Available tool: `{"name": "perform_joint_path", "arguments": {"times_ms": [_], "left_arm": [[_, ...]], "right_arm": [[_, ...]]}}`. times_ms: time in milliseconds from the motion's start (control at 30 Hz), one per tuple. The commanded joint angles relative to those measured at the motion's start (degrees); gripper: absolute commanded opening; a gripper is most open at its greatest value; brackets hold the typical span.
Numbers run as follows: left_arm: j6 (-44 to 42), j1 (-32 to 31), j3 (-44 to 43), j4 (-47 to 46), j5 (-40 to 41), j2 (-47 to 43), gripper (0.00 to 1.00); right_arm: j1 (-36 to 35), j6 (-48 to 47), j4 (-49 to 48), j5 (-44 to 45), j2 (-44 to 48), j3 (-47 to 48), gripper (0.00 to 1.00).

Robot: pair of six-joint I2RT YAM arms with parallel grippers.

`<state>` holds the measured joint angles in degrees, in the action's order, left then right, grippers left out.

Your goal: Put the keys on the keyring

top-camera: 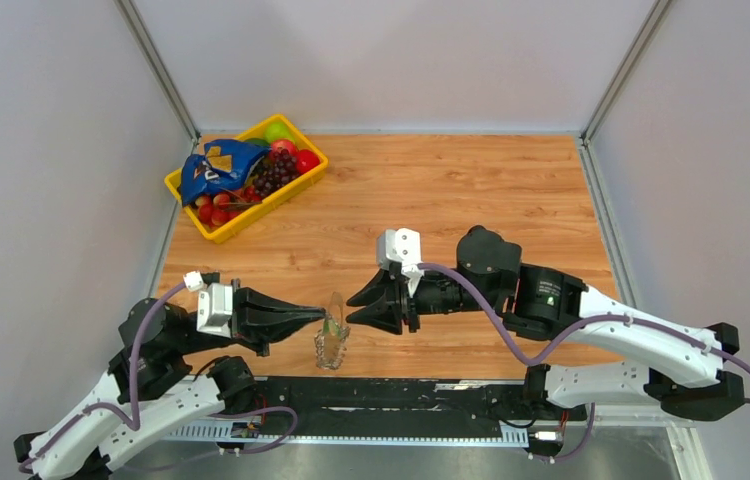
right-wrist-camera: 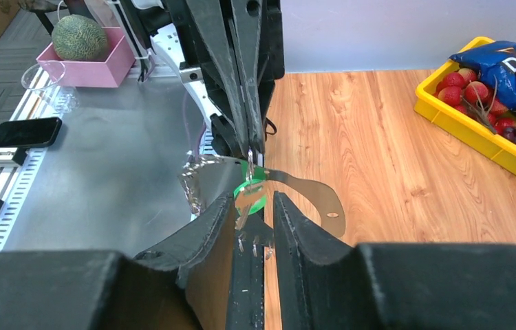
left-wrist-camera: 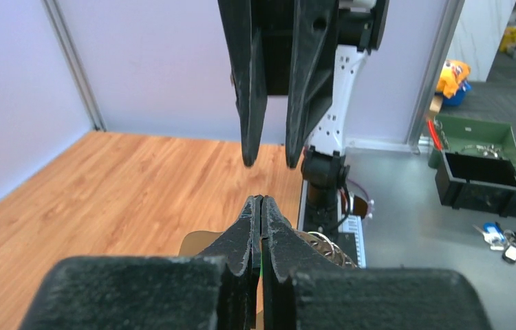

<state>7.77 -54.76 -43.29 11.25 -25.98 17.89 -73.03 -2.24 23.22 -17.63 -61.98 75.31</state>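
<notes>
My left gripper [top-camera: 323,318] is shut, and the keyring [top-camera: 332,342], a grey band edged with silvery beaded chain, hangs from its tips above the table's near edge. A green key [right-wrist-camera: 251,192] hangs at the pinch, with a small silvery piece in front of it. In the left wrist view a green sliver [left-wrist-camera: 261,256] shows between the shut gripper [left-wrist-camera: 261,199] pads. The band [right-wrist-camera: 310,194] and chain [right-wrist-camera: 192,184] curve out to either side. My right gripper [top-camera: 350,310] is open and faces the left one tip to tip. Its fingers [right-wrist-camera: 222,213] stop just short of the green key without touching it.
A yellow basket [top-camera: 263,212] of fruit with a blue bag stands at the back left, also in the right wrist view [right-wrist-camera: 441,113]. A metal ledge runs along the near edge. Off the table are a green box [left-wrist-camera: 479,137], loose keys [left-wrist-camera: 513,240], a phone [right-wrist-camera: 25,130] and a pink box [right-wrist-camera: 90,69].
</notes>
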Motion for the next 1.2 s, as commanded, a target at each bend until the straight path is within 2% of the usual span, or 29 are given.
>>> {"name": "perform_joint_path", "arguments": {"times_ms": [0,333,500,667,867,1167], "left_arm": [[4.21,-0.09,2.66,-14.11,2.46,-3.24,0.00],[9.28,-0.15,12.06,-38.96,9.45,-8.41,0.00],[10.40,-0.09,15.62,-51.75,10.74,-7.58,0.00],[12.56,-0.10,17.45,-62.73,11.03,-5.13,0.00],[14.10,-0.11,17.48,-67.58,10.17,-2.59,0.00],[13.64,-0.11,17.60,-66.01,10.43,-3.68,0.00]], "right_arm": [[0.09,1.89,-9.13,0.37,1.88,-3.04,0.30],[0.00,1.89,-21.68,3.98,5.26,-7.79,0.30],[-0.02,3.81,-28.00,2.09,5.37,-8.26,0.30],[0.00,5.06,-28.76,-2.29,2.57,-4.69,0.30],[-0.16,4.43,-28.08,-5.05,-0.72,-0.79,0.31],[-1.26,2.94,-27.79,-5.67,-5.09,3.69,0.30]]}}
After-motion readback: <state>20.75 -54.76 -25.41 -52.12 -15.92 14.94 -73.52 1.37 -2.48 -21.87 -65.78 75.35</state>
